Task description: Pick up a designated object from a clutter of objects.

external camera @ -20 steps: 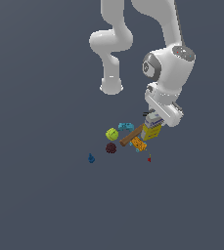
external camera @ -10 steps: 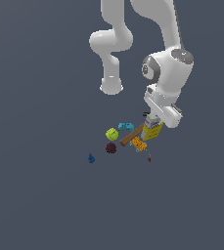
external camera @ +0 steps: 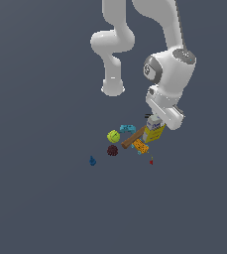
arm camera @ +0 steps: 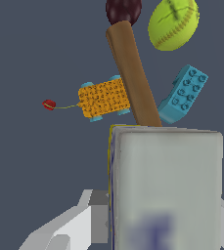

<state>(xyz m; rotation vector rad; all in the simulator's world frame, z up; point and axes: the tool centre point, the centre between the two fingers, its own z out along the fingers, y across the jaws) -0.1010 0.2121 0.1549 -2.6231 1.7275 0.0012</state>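
Hand point(external camera: 153, 120) low over carton box point(arm camera: 165, 188), fingers point(arm camera: 96, 217) closed on either side of white top, pinching it; box upright at clutter edge, hammer handle point(arm camera: 132, 73) touching its far side, hence top-down approach

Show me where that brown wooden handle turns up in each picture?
Exterior view: the handle slants from the carton toward the dark red lump, below the yellow-green ball.
Wrist view: the handle runs from the carton's top to the lump.
Shared landmark: the ball.
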